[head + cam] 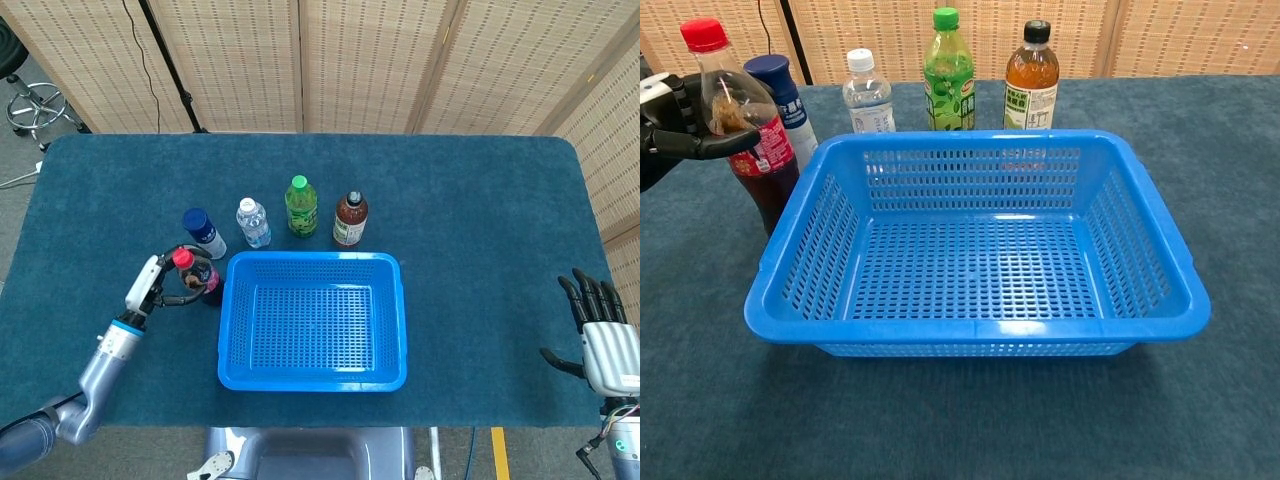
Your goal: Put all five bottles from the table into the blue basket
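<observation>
The head view takes in both arms. The left hand (pixel 160 285) is wrapped around the cola bottle (pixel 192 272), which stands upright just left of the blue basket (pixel 312 375). The right hand (pixel 600 335) is at the far right table edge, well apart from everything, fingers spread and holding nothing. The chest view does not show the right hand at all, but it gives the close look at the grip: the left hand (pixel 670 120) comes in from the left edge, with its thumb across the front of the cola bottle (pixel 750 130) below the neck and fingers behind it. The bottle's base looks to be on the cloth.

The other four bottles stand upright in a row behind the basket: the blue-cap bottle (pixel 204 232), the water bottle (pixel 253 222), the green bottle (pixel 301 206) and the tea bottle (pixel 350 219). In the chest view the blue-cap bottle (pixel 785 95) stands partly behind the cola. The basket (pixel 980 330) holds no bottle.

The table (pixel 480 200) is covered in dark teal cloth. Behind it stand woven folding screens (pixel 360 60), and at the far left a stool (pixel 35 105) on a grey floor.
</observation>
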`<state>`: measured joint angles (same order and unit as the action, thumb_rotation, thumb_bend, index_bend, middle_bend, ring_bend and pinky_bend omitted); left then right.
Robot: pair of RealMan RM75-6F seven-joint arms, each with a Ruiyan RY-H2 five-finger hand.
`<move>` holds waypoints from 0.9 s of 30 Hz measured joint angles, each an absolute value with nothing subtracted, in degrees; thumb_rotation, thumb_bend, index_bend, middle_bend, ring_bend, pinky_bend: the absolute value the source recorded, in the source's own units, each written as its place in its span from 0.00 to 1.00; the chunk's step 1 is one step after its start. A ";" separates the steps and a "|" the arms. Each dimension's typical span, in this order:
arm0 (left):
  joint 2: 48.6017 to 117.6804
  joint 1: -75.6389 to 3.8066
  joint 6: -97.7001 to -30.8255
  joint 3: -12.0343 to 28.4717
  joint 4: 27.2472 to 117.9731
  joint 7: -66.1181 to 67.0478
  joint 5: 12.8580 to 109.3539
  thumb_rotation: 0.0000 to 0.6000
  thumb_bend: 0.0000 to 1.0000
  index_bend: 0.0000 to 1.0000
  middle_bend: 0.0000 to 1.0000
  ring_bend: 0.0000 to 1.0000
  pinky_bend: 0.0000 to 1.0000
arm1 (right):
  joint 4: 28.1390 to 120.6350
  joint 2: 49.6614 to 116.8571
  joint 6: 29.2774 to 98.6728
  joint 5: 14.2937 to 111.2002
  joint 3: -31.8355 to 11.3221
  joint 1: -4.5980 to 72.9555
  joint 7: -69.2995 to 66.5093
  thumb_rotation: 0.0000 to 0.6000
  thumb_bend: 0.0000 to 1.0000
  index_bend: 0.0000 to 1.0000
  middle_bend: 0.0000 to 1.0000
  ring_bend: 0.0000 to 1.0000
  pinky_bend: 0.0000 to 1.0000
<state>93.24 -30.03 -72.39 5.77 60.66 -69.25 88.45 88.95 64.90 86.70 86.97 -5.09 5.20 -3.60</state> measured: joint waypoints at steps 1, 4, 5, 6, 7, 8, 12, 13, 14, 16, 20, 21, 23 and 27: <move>93.25 -29.98 -72.51 5.89 60.74 -69.13 88.29 1.00 0.46 0.56 0.46 0.45 0.52 | 88.95 64.91 86.69 86.96 -5.09 5.21 -3.56 1.00 0.00 0.00 0.00 0.00 0.00; 93.07 -29.68 -73.01 6.07 61.02 -69.46 87.99 1.00 0.46 0.57 0.47 0.46 0.52 | 88.95 64.95 86.62 86.96 -5.05 5.22 -3.45 1.00 0.00 0.00 0.00 0.00 0.00; 92.88 -29.54 -73.37 6.15 61.21 -69.92 87.96 1.00 0.46 0.57 0.47 0.46 0.52 | 88.96 64.95 86.61 86.98 -5.04 5.23 -3.42 1.00 0.00 0.00 0.00 0.00 0.00; 92.66 -29.41 -73.76 6.24 61.45 -70.38 87.97 1.00 0.46 0.57 0.47 0.46 0.52 | 88.97 64.96 86.61 86.99 -5.03 5.23 -3.38 1.00 0.00 0.00 0.00 0.00 0.00; 92.34 -29.26 -74.33 6.37 61.78 -70.91 88.02 1.00 0.46 0.57 0.47 0.46 0.52 | 89.03 64.97 86.62 87.05 -5.00 5.22 -3.32 1.00 0.00 0.00 0.00 0.00 0.00; 91.69 -29.02 -75.35 6.56 62.40 -71.54 88.18 1.00 0.46 0.57 0.47 0.46 0.52 | 89.07 64.98 86.63 87.09 -4.97 5.22 -3.28 1.00 0.00 0.00 0.00 0.00 0.00; 87.71 -28.19 -79.61 7.30 66.11 -73.09 89.24 1.00 0.46 0.57 0.47 0.46 0.52 | 89.17 65.01 86.69 87.17 -4.93 5.20 -3.09 1.00 0.00 0.00 0.00 0.00 0.00; 86.51 -27.99 -80.61 7.46 67.23 -73.40 89.56 1.00 0.46 0.57 0.47 0.46 0.52 | 89.19 65.03 86.69 87.17 -4.93 5.21 -3.03 1.00 0.00 0.00 0.00 0.00 0.00; 84.83 -27.74 -81.67 7.66 68.83 -73.82 90.01 1.00 0.46 0.57 0.47 0.46 0.52 | 89.19 65.05 86.65 87.17 -4.92 5.22 -2.99 1.00 0.00 0.00 0.00 0.00 0.00; 82.23 -27.38 -82.91 7.92 71.33 -74.35 90.77 1.00 0.46 0.57 0.47 0.46 0.52 | 89.21 65.09 86.57 87.16 -4.90 5.25 -2.89 1.00 0.00 0.00 0.00 0.00 0.00; 76.30 -26.97 -85.11 7.68 77.97 -74.17 93.96 1.00 0.46 0.56 0.47 0.46 0.52 | 89.33 65.22 86.36 87.32 -4.76 5.36 -2.47 1.00 0.00 0.00 0.00 0.00 0.00; 75.11 -27.02 -85.23 7.37 79.59 -73.89 95.00 1.00 0.46 0.56 0.47 0.46 0.52 | 89.37 65.26 86.33 87.38 -4.71 5.38 -2.34 1.00 0.00 0.00 0.00 0.00 0.00; 72.73 -27.38 -85.16 6.36 83.51 -73.17 97.72 1.00 0.46 0.56 0.47 0.46 0.52 | 89.49 65.32 86.31 87.57 -4.61 5.41 -2.11 1.00 0.00 0.00 0.00 0.00 0.00; 70.34 -28.82 -83.80 4.20 89.53 -69.77 102.70 1.00 0.46 0.56 0.47 0.45 0.52 | 89.43 65.32 86.26 87.45 -4.64 5.44 -2.07 1.00 0.00 0.00 0.00 0.00 0.00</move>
